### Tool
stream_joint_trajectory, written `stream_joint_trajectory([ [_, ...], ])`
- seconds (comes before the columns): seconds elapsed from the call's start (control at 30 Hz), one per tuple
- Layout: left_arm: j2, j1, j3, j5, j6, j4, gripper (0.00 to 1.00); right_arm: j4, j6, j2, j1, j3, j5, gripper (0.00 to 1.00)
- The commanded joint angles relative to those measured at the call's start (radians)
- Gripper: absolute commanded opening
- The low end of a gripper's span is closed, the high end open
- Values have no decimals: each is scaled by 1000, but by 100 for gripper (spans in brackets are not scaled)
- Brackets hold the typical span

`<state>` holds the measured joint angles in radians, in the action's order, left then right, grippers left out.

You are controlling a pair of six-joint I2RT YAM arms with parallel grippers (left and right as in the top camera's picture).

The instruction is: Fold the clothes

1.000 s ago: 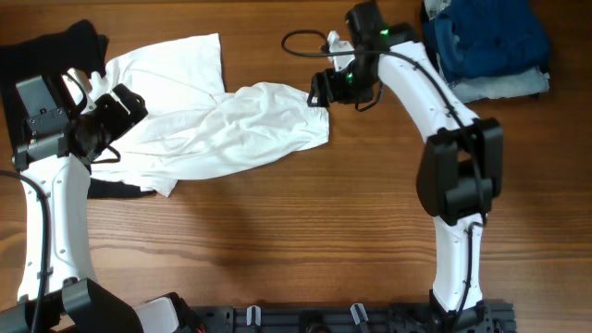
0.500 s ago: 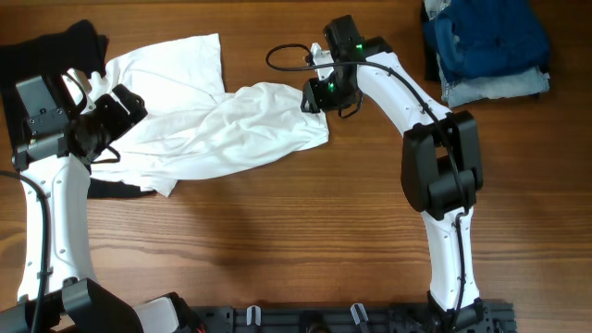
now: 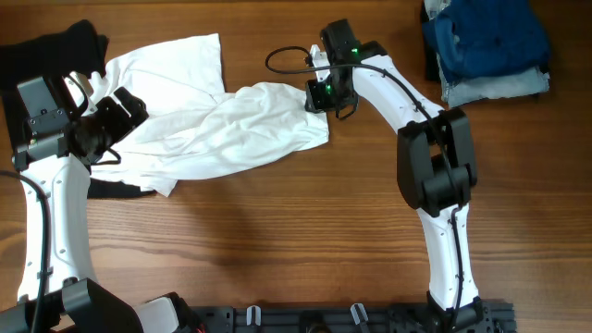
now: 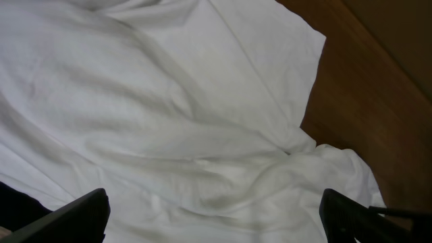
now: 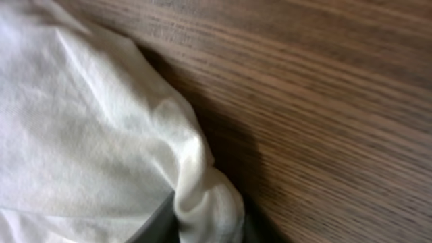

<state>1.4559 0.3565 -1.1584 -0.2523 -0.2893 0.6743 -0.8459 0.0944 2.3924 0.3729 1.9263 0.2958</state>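
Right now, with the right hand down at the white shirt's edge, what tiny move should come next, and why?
Probably squeeze the right hand fully shut on that edge before any lifting. A fold of the crumpled white shirt sits between its fingers, while the left hand hangs open over the other end, holding nothing.

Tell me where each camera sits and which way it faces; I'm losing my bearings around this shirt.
Overhead: fixed above the table, looking straight down; shows both arms, left gripper and right gripper at opposite ends of the T-shirt.
Left wrist: on the left arm, looking down onto wrinkled T-shirt; its open fingers show at the bottom corners.
Right wrist: low over the table, facing the T-shirt's edge; a fold sits between its fingertips.
Shared: all three see the T-shirt and table.
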Motion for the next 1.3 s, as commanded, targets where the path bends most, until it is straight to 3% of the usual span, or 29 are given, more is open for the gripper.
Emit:
stream_joint_trajectory([
  [0.0, 3, 6, -7, 10, 23, -1, 100, -5, 21, 22, 6, -9, -7, 4],
  [0.17, 3, 6, -7, 10, 28, -1, 100, -96, 8, -39, -26, 18, -8, 4],
  [0.37, 3, 5, -7, 5, 82, 1, 100, -196, -95, -259, -140, 51, 15, 4],
  [0.43, 3, -26, -7, -21, 182, 14, 100, -192, -103, -363, -248, 51, 19, 4],
  [0.87, 3, -206, -7, 4, 259, 13, 99, -74, -171, -369, -439, 51, 37, 4],
  [1.27, 3, -230, -7, 26, 260, 24, 99, 44, -170, -369, -515, 51, 11, 4],
])
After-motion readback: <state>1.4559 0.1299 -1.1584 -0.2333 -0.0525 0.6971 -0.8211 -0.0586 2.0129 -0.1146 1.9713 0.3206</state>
